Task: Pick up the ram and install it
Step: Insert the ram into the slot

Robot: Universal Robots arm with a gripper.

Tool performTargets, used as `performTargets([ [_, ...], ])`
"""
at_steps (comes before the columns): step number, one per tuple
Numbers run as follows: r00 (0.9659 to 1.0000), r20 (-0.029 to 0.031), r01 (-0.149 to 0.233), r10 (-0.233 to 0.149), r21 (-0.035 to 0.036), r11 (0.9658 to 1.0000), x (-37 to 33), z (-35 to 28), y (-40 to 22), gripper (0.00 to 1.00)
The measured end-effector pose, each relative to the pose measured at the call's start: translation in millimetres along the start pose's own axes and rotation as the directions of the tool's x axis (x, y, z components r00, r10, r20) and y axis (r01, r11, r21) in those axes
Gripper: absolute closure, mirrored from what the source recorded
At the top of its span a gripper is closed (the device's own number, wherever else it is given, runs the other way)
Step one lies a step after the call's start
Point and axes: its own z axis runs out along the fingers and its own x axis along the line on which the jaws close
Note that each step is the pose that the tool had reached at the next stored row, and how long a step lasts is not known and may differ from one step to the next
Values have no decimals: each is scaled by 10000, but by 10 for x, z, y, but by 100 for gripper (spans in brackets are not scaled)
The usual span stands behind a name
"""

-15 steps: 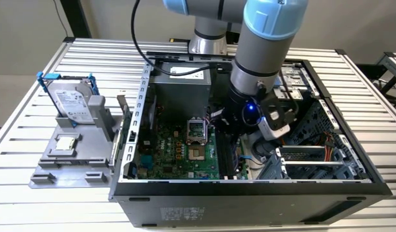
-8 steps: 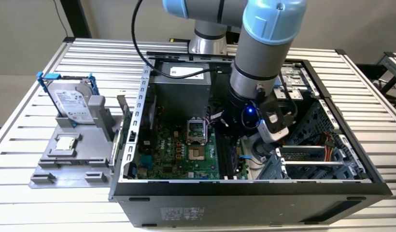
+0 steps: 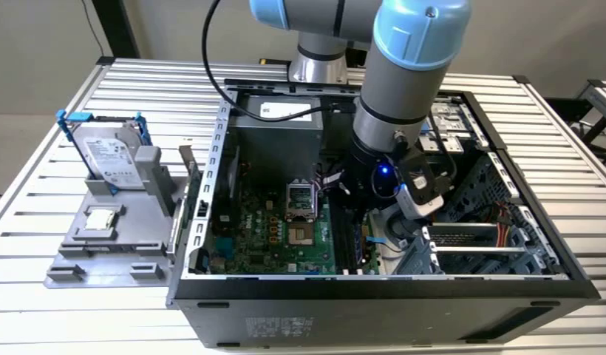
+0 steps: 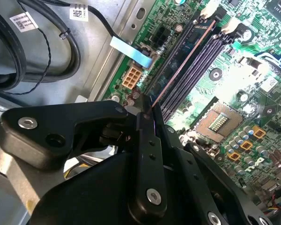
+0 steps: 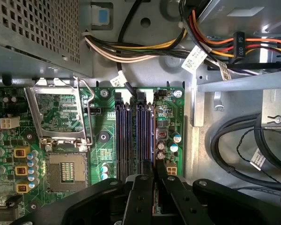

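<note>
Motherboard (image 5: 173, 101), ram (image 4: 178, 63) in hand (image 4: 152, 110)

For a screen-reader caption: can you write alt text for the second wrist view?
The black claw grips the ram, a thin stick seen edge-on, standing in a memory slot on the green motherboard. An empty processor socket sits beside the slots.

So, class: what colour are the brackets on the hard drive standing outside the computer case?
Blue. The brackets frame the silver hard drive, clearest in the exterior view.
</note>
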Motion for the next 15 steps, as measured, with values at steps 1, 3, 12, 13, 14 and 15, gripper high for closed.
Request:
performTargets([
  [1, 10000, 1, 46, -46, -10, 10000, 0, 0, -1, 100],
  [3, 9999, 1, 119, -119, -16, 9999, 2, 0, -1, 100],
  [12, 9998, -3, 174, -174, -17, 9998, 13, 22, -10, 100],
  [13, 9998, -4, 174, -174, -17, 9998, 13, 32, -10, 100],
  [14, 9998, -6, 173, -173, -17, 9998, 13, 39, -10, 100],
  [15, 9998, -8, 174, -174, -18, 9998, 13, 46, -10, 100],
])
